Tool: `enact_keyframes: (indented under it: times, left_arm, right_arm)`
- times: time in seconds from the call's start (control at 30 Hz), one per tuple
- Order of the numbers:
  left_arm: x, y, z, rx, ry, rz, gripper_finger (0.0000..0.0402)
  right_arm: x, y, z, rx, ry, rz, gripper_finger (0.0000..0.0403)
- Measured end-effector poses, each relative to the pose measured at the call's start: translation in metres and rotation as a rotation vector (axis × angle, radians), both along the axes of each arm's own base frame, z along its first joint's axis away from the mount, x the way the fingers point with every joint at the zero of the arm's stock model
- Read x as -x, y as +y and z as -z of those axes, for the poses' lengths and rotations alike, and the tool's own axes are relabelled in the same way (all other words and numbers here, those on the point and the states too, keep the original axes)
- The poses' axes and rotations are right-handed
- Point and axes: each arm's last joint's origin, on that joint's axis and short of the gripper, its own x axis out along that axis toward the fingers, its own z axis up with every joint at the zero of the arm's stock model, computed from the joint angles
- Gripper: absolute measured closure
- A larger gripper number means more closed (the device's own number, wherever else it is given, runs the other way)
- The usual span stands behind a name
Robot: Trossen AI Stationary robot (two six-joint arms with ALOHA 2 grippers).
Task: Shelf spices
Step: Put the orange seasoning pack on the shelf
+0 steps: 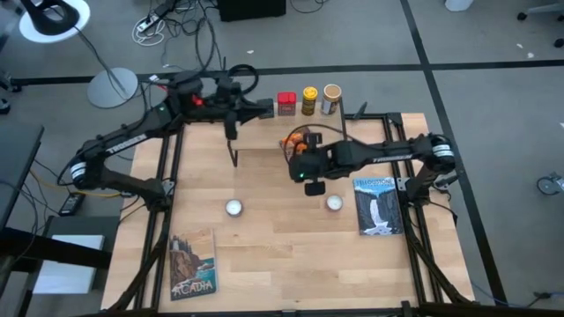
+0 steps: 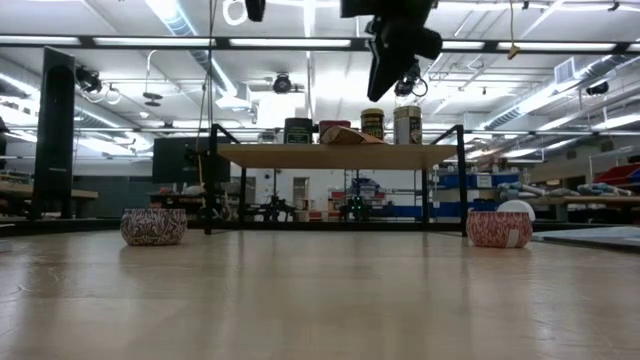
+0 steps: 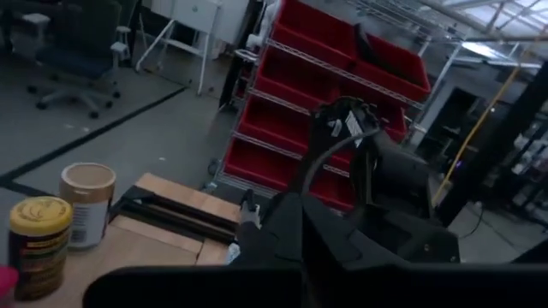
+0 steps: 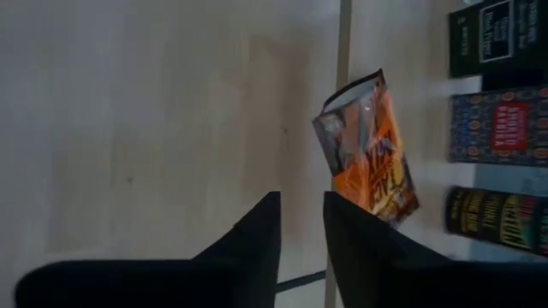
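The orange packet (image 4: pixel 370 150) lies on the shelf (image 2: pixel 335 155) beside the tins and jars (image 1: pixel 309 100). The right pincer (image 4: pixel 301 224) hovers slightly parted, empty; the left pincer (image 1: pixel 231 132) is closed. Shelving looks nearly complete.

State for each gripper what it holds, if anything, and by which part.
Neither holds anything. The right gripper is slightly open above the shelf, apart from the orange packet lying there. The left gripper is shut on nothing.

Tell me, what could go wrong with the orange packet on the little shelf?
The orange packet lies by the edge of the shelf, one corner seemingly poking over, so it could slide off. The right gripper hangs close beside it, fingers slightly apart, and might brush it when pulling away. A nudged packet could also bump the tins nearby.
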Motion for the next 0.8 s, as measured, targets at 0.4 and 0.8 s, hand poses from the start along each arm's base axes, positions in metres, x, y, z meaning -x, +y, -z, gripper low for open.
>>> enact_keyframes:
  times: [0.4, 0.8]
  left_arm:
    - [0.044, -0.023, -0.025, -0.100, -0.061, -0.004, 0.0398]
    - [0.073, -0.038, -0.036, -0.142, -0.080, -0.011, 0.0398]
  right_arm:
    - [-0.004, 0.000, 0.021, 0.099, 0.039, 0.161, 0.0258]
    - [-0.003, -0.001, 0.077, 0.285, -0.011, 0.169, 0.0232]
